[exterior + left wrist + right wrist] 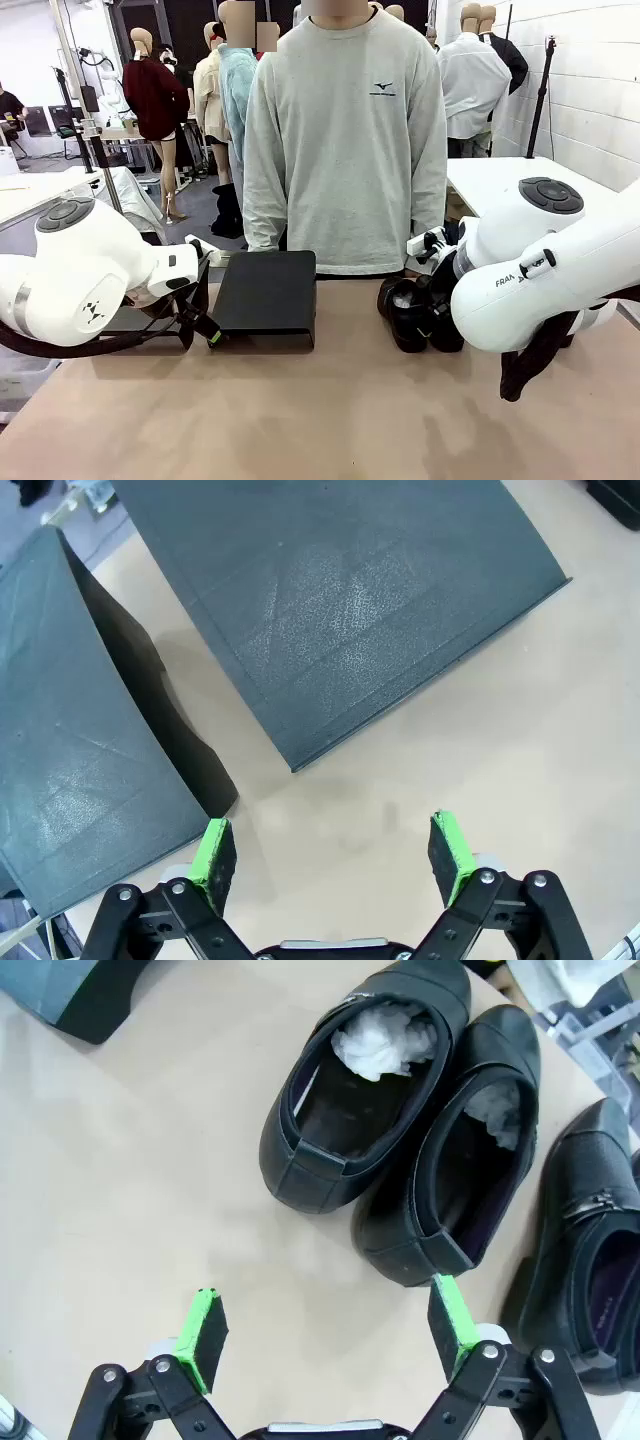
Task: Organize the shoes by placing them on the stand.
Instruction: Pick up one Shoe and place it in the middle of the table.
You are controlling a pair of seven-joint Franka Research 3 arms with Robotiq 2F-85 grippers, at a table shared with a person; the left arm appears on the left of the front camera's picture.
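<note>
Right wrist view: my right gripper (325, 1335) hangs over the table (120, 1180), jaws spread wide and holding nothing. The shoes (360, 1090) lie toward 1 o'clock of it. Two are side by side and touching, heels toward me, and a third sits at 3 o'clock. In the front view they sit on the table at 3 o'clock of the stand (265, 295), apart from it.

Left wrist view: my left gripper (335, 850) is equally wide and empty, with the stand's dark panels at 12 and 9 o'clock.

I judge the glossy leather slippery and the chunky soles stiff and fairly weighty. The uppers probably yield except at the toes, which are packed with paper stuffing (385, 1040). I would grip the heel wall, one pad inside the opening and one outside.
</note>
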